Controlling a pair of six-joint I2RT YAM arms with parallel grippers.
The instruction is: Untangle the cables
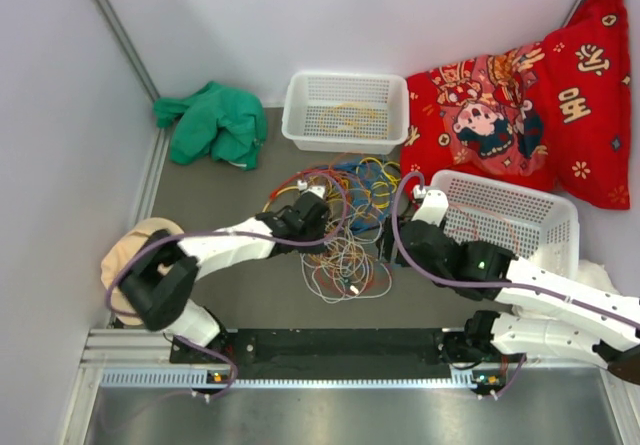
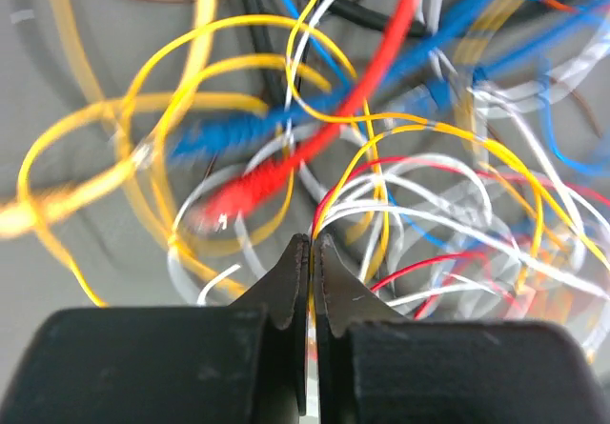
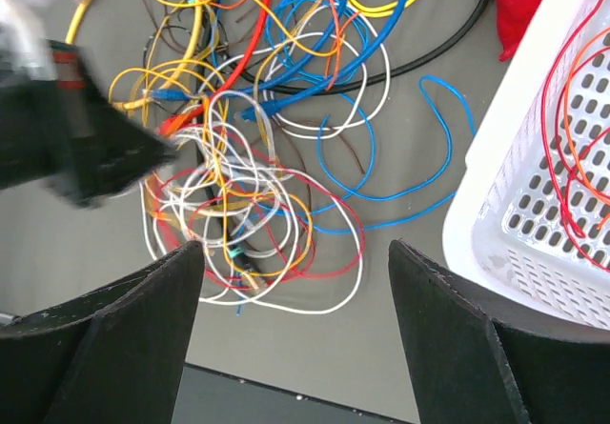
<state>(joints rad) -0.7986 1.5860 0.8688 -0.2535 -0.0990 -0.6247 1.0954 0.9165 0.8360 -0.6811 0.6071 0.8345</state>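
Observation:
The cables (image 1: 348,227) lie in a tangled heap of yellow, red, blue, orange and white wires at the table's middle. My left gripper (image 1: 318,208) is at the heap's left edge. In the left wrist view it (image 2: 312,239) is shut, with a thin yellow cable (image 2: 329,205) pinched between the jaws and blurred loops (image 2: 381,148) beyond. My right gripper (image 1: 392,243) is at the heap's right side. In the right wrist view it (image 3: 295,245) is wide open and empty above the heap (image 3: 253,157), its fingertips (image 3: 181,272) clear of the wires.
A white basket (image 1: 345,137) with a few cables stands behind the heap. A second white basket (image 1: 510,220) is right of it, holding red and orange wires (image 3: 572,110). A green cloth (image 1: 210,123) lies far left, a red cushion (image 1: 520,105) far right. A black rail (image 1: 340,345) lines the near edge.

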